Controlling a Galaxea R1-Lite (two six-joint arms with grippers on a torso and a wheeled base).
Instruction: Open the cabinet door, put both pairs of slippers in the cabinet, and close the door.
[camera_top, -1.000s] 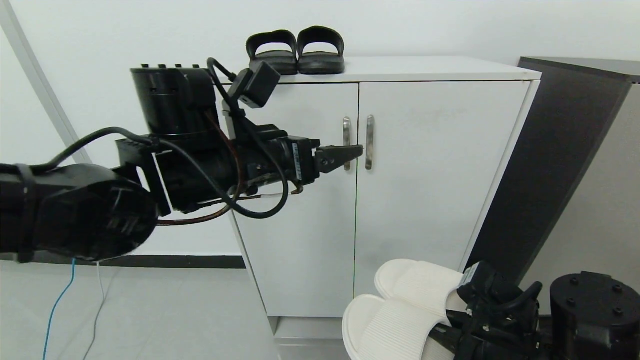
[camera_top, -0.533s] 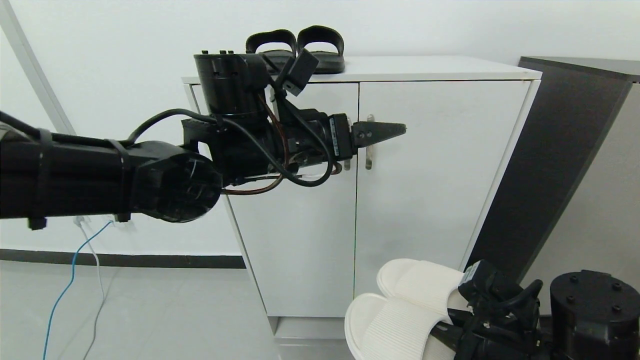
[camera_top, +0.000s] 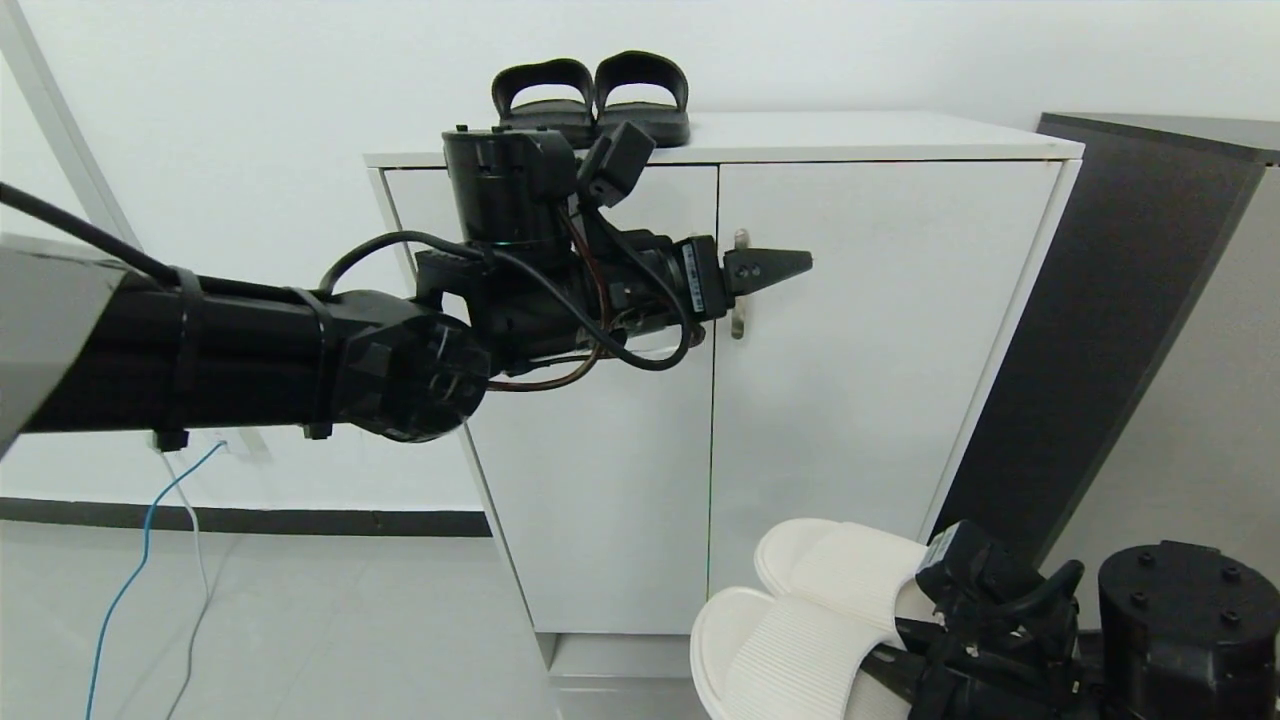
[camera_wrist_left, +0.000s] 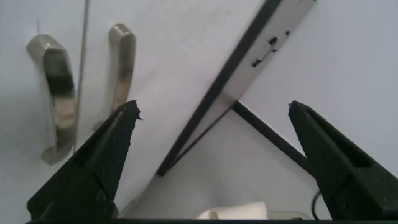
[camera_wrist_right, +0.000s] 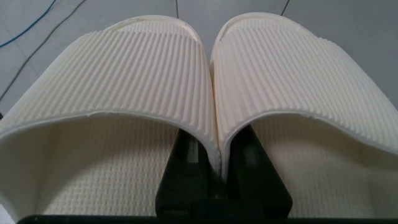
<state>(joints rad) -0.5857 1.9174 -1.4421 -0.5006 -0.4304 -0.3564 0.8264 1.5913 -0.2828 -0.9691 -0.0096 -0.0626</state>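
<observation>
The white cabinet (camera_top: 860, 350) stands with both doors shut. A pair of black slippers (camera_top: 590, 95) sits on its top. My left gripper (camera_top: 775, 268) is held level in front of the right door, just past its metal handle (camera_top: 738, 300). In the left wrist view it (camera_wrist_left: 212, 107) is open, and both handles (camera_wrist_left: 122, 62) lie off to one side with nothing between the fingers. Low by the cabinet's foot, my right gripper (camera_wrist_right: 221, 165) is shut on the adjoining straps of the white slippers (camera_top: 800, 620), which point toward the cabinet.
A tall dark grey unit (camera_top: 1100, 330) stands close against the cabinet's right side. Blue and white cables (camera_top: 140, 560) hang down the wall to the floor at the left. Grey floor lies open in front of the cabinet.
My left arm has swung right and upward, carrying the gripper from the left door's handle to past the right door's handle. The right arm and white slippers have stayed put.
</observation>
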